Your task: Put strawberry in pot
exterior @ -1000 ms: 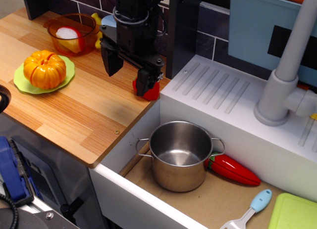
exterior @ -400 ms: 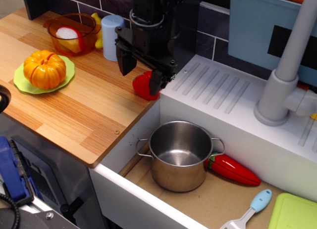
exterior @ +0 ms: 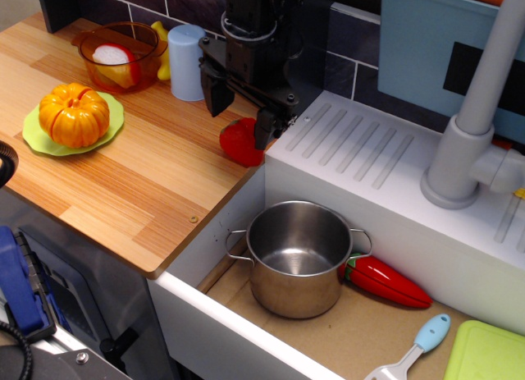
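Note:
The strawberry (exterior: 239, 142), a small glossy red toy, lies on the wooden counter (exterior: 123, 183) at its right edge, beside the white sink wall. My gripper (exterior: 239, 115) hangs just above it, black, jaws wide open and empty, with one fingertip (exterior: 264, 135) close to the strawberry's right side. The pot (exterior: 295, 291), shiny steel with two loop handles, stands empty in the sink basin below and to the right of the strawberry.
A red pepper-like toy (exterior: 387, 281) lies right of the pot. A blue-handled spatula (exterior: 417, 345) and a green board (exterior: 489, 355) are in the basin. An orange pumpkin (exterior: 74, 113), an amber bowl (exterior: 120, 53), a pale blue cup (exterior: 186, 61) and a grey faucet (exterior: 474, 117) stand around.
My gripper has moved right and toward the back wall, staying open. The strawberry has stayed in place and shows more fully below the fingers.

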